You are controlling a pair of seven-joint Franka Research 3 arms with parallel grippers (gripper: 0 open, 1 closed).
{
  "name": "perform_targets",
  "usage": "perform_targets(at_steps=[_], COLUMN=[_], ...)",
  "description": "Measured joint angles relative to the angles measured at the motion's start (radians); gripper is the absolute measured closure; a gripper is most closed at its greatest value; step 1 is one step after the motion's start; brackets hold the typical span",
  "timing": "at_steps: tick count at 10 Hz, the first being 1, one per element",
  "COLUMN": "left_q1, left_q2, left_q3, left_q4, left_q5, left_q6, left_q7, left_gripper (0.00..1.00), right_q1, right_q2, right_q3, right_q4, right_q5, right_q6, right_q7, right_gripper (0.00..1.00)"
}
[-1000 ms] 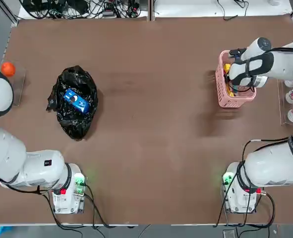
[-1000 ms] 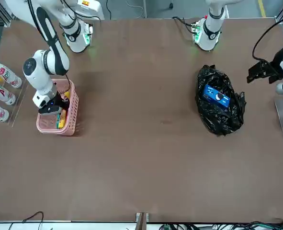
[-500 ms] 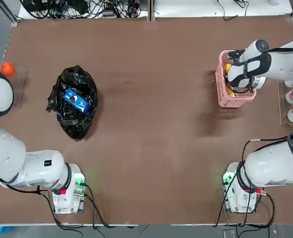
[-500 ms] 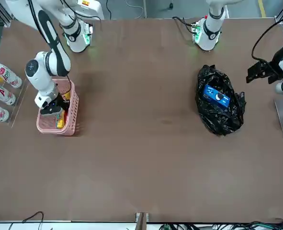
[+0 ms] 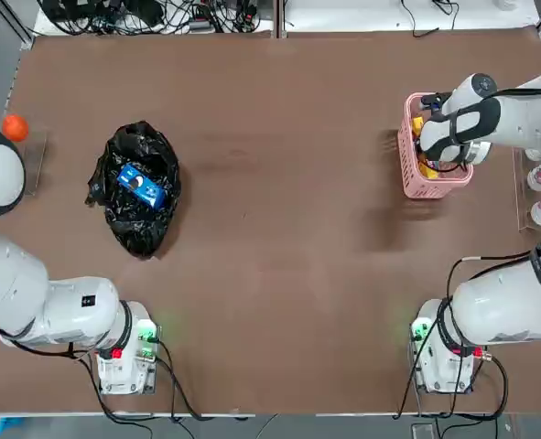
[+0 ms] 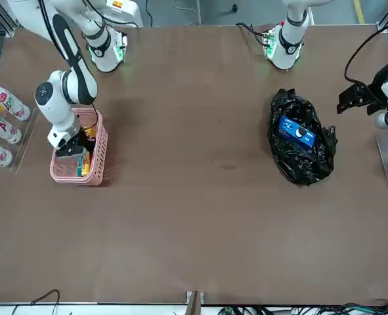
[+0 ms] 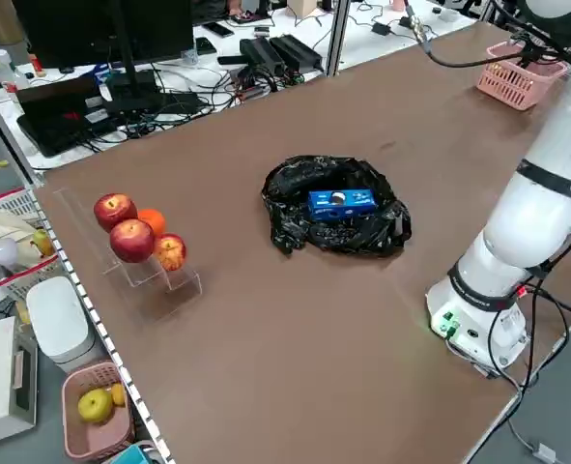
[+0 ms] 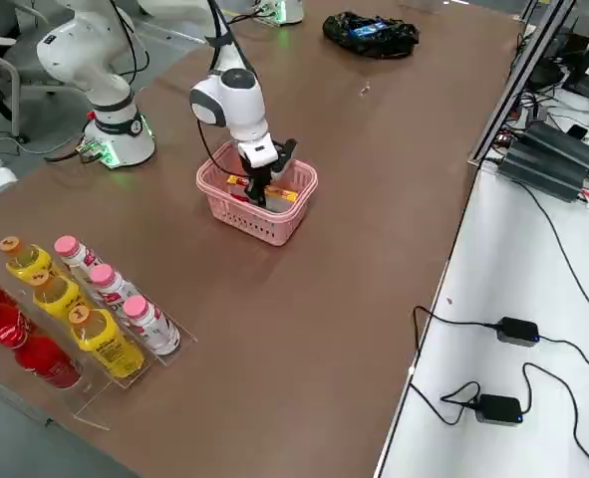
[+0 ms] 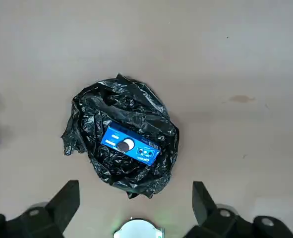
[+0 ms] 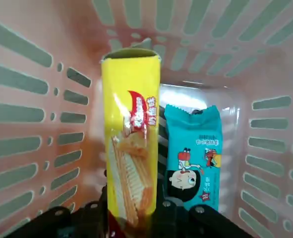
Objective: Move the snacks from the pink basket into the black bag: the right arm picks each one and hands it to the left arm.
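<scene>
My right gripper (image 10: 131,218) is down inside the pink basket (image 5: 405,157), shut on the lower end of the flat yellow-orange snack (image 10: 132,139), which stands upright between its fingers. A small teal snack (image 10: 193,158) lies on the basket floor beside it. At the table's other side the blue snack (image 5: 142,185) rests in the black bag (image 5: 133,227). My left gripper (image 9: 135,208) hangs open well above the bag (image 9: 126,99), nothing between its fingers.
Bottles (image 8: 85,319) stand in a clear rack just beyond the basket on its outer side. Apples and an orange (image 7: 135,237) sit on a stand at the left table edge. Wide bare tabletop separates basket and bag.
My right gripper's fingers have closed on the yellow-orange snack inside the basket. The left arm has not moved.
</scene>
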Motion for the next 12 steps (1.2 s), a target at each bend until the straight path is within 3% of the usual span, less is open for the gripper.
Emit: perform_targets(at_steps=[1, 7, 12], left_q1=[0.000, 0.001, 0.000], left_q2=[0.000, -0.001, -0.001], left_q3=[0.000, 0.000, 0.000], left_q4=[0.000, 0.002, 0.002], left_q5=[0.000, 0.000, 0.000], left_q6=[0.000, 0.000, 0.000], left_q7=[0.000, -0.001, -0.001], left_gripper=[0.00, 0.00, 0.00], right_q1=[0.000, 0.000, 0.000], right_q2=[0.000, -0.003, -0.080], right_q3=[0.000, 0.000, -0.003], right_q4=[0.000, 0.003, 0.020], right_q5=[0.000, 0.000, 0.000], right_q6=[0.000, -0.011, -0.175], right_q7=[0.000, 0.000, 0.000], right_gripper=[0.73, 0.73, 0.73])
